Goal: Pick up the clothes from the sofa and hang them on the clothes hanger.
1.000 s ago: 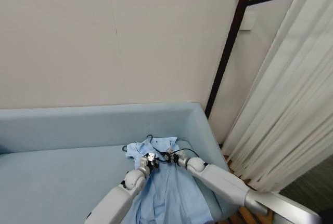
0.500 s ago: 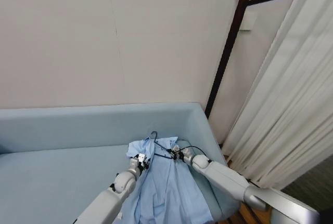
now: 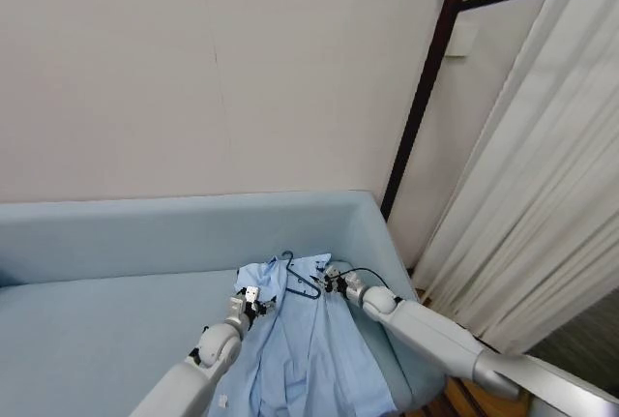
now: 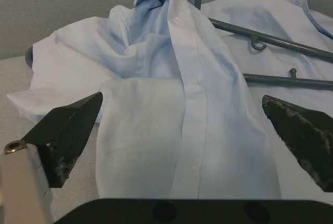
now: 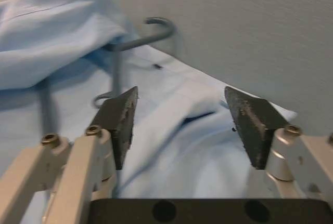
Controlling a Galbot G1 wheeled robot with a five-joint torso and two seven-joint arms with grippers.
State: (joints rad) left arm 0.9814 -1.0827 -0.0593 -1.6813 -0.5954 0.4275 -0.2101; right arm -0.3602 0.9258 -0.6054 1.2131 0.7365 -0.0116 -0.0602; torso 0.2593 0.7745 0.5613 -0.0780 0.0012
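Left gripper [image 3: 253, 298] and right gripper [image 3: 332, 280] flank the hanger [image 3: 298, 279] on the shirt [image 3: 309, 349].

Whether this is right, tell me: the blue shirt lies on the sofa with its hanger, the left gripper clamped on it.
No. The left wrist view shows the left gripper open above the blue shirt, gripping nothing. The shirt does lie on the sofa with its hanger.
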